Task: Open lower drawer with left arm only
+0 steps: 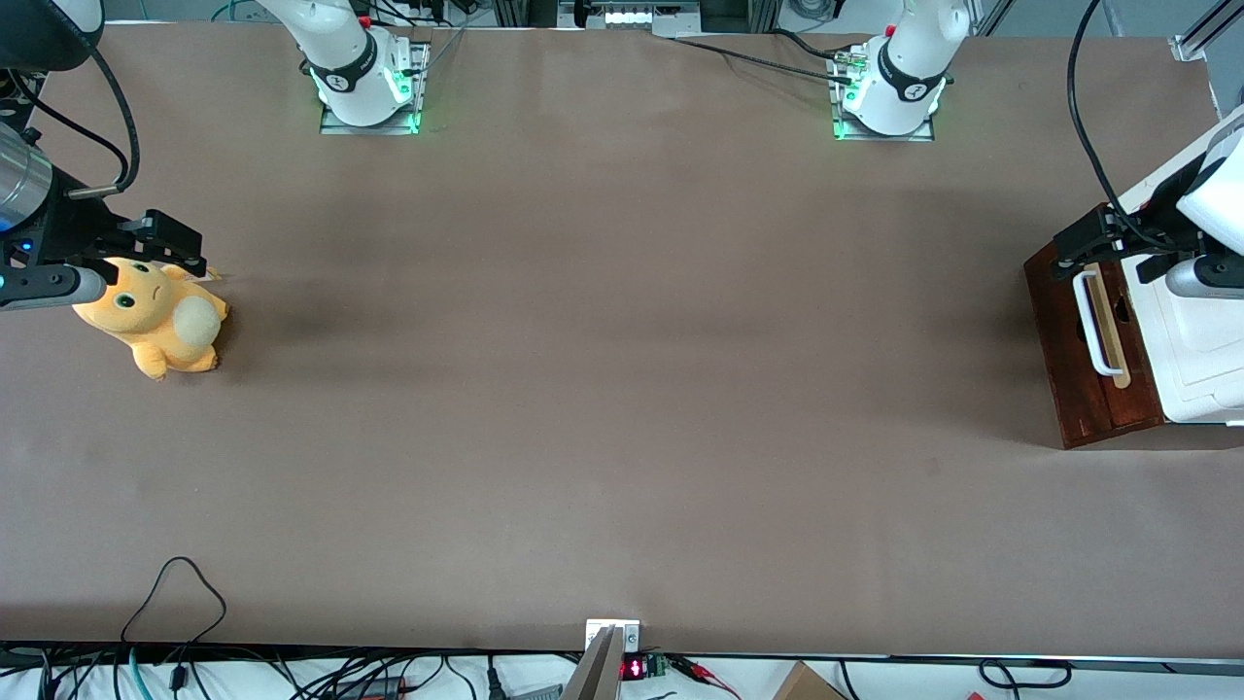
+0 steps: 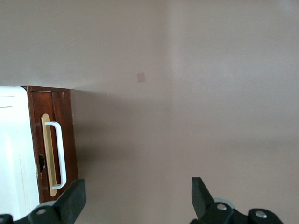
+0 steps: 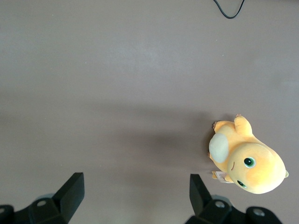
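Lower drawer (image 1: 1093,355) sits at the working arm's end of the table, dark red-brown front facing the table's middle, white bar handle (image 1: 1095,326) over a pale strip, shut or nearly so. Left arm (image 1: 1210,209) hangs above the cabinet; its gripper (image 1: 1103,238) is over the handle end farther from the front camera, fingers (image 2: 72,200) spread wide, nothing held. Risk, as I judge it: the gripper isn't centred on the bar, so a descent here could clip the drawer front or catch only the handle's end; an off-centre pull may skew the drawer or drag the whole cabinet (image 1: 1200,350) if it's unanchored. No readable writing on the drawer; the marks on the arm bases' bands are illegible.
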You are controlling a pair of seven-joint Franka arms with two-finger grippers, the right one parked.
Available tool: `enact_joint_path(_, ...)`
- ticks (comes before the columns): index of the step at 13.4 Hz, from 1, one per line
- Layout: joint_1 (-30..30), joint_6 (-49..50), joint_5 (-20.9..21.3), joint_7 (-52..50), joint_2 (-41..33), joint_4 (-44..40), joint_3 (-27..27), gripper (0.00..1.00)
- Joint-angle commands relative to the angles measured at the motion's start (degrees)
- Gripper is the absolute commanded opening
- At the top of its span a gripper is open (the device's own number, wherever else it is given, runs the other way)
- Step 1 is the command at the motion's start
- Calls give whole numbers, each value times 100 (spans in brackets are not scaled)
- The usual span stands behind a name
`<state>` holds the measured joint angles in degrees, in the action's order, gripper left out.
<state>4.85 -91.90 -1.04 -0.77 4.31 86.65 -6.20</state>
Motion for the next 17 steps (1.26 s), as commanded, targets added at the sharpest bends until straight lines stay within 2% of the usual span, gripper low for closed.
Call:
enact_joint_path(1,68,120,-98,-12,105,-166,22,100)
enact_joint_path(6,121,111,-2,41,412,-166,22,100)
enact_joint_path(12,-178,111,1218,-457,869,-70,-118,100)
enact_joint_path(14,-186,68,1403,-600,1036,18,-145,100)
enact_joint_path(17,-300,67,2254,-644,1300,202,-294,100)
